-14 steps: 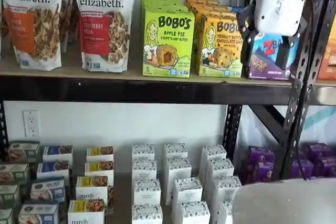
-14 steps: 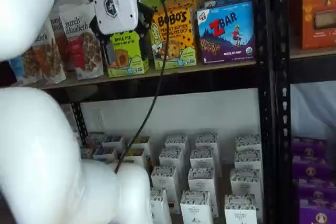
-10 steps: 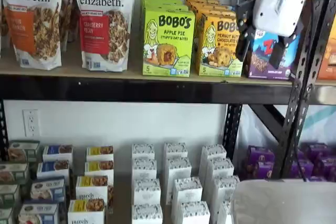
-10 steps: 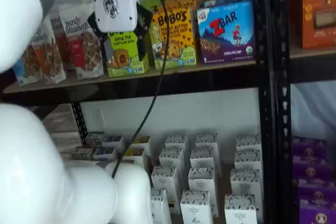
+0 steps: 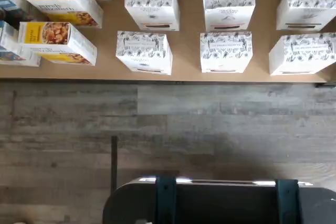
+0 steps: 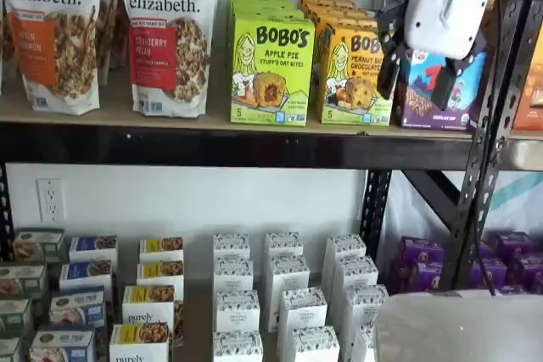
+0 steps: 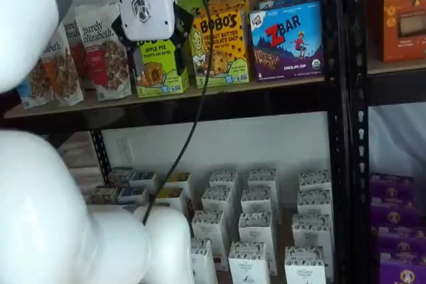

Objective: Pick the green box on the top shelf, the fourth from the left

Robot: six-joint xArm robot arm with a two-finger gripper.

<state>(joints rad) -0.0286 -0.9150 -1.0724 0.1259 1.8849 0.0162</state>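
Lime-green cardboard marks the green box [image 6: 271,69], an upright Bobo's Apple Pie carton with a cartoon girl and a filled oat bite printed on its face; it stands at the front of the top shelf [image 6: 212,116], a tan board with a dark metal front rail on black perforated uprights, with more green cartons lined up behind it. Just beside it stands a yellow-orange Bobo's peanut butter box [image 6: 355,75], then a blue-purple ZBar box [image 7: 287,39]. On its other side stand two glossy purely elizabeth granola pouches [image 6: 170,33].

In a shelf view the gripper [image 6: 420,74], a white rounded body with two black fingers, hangs in front of the ZBar box with its jaws spread, a plain gap between them, holding nothing. In a shelf view its white body covers the upper part of the green box, and a black cable [image 7: 200,91] droops across the peanut butter box. Below, small white patterned cartons [image 5: 144,51] sit in rows on a lower tan board; six show in the wrist view.
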